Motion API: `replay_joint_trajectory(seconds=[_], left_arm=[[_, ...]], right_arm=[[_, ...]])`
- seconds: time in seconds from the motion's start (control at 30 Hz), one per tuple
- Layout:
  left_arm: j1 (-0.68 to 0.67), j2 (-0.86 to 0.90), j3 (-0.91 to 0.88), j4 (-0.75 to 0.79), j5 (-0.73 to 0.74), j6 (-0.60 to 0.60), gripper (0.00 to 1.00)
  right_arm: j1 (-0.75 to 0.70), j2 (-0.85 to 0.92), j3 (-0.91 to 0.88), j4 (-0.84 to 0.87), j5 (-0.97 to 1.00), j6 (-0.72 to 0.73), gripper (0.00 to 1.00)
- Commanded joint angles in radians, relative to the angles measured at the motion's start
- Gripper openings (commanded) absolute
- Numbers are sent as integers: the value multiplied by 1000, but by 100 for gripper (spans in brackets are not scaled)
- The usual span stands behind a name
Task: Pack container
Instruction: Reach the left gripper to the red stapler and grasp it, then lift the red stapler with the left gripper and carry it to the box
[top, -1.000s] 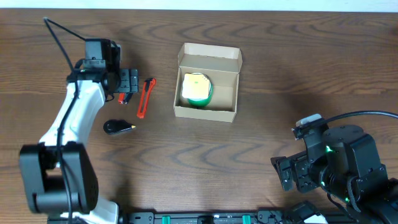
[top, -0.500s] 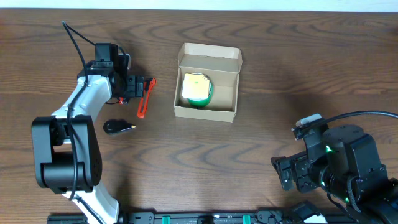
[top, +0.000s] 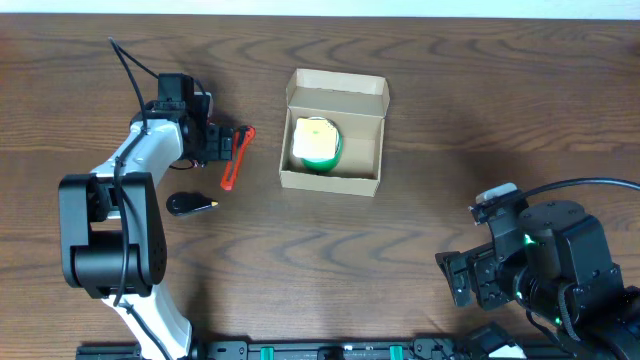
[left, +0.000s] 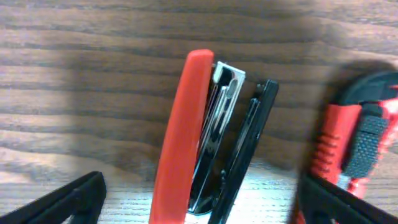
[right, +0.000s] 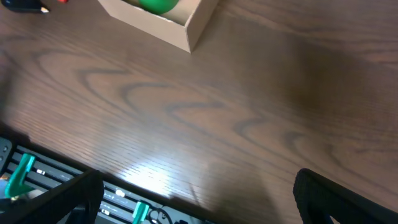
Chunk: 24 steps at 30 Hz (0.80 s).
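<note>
The container (top: 335, 178) is a tan cardboard box with its flap lid open at the far side. A green and yellow tape roll (top: 316, 143) lies inside it. My left gripper (top: 214, 141) is left of the box, low over the table. In the left wrist view it (left: 199, 208) is open, with its fingers on either side of a red and black stapler (left: 186, 137). A red box cutter (top: 234, 160) lies just right of it and also shows in the left wrist view (left: 357, 143). My right gripper (top: 468, 280) is open and empty at the front right.
A small black object with a yellow tip (top: 190, 203) lies in front of the left gripper. In the right wrist view (right: 199, 208) the box's corner (right: 186, 31) shows at the top, and the table's front edge with a rail (right: 37, 174) lies below.
My left gripper has moved down, up against the red box cutter, whose far end has shifted slightly right. The right arm has not moved.
</note>
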Motion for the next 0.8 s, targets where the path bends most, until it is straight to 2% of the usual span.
replay_joint_trajectory(seconds=[0.0, 0.33, 0.77], left_arm=[[3, 18, 20, -3, -24, 8, 91], [3, 18, 20, -5, -71, 8, 64], [3, 18, 20, -11, -71, 7, 22]], right_arm=[[-7, 0, 1, -1, 9, -16, 99], [-7, 0, 1, -2, 9, -16, 99], [-7, 0, 1, -2, 9, -16, 99]])
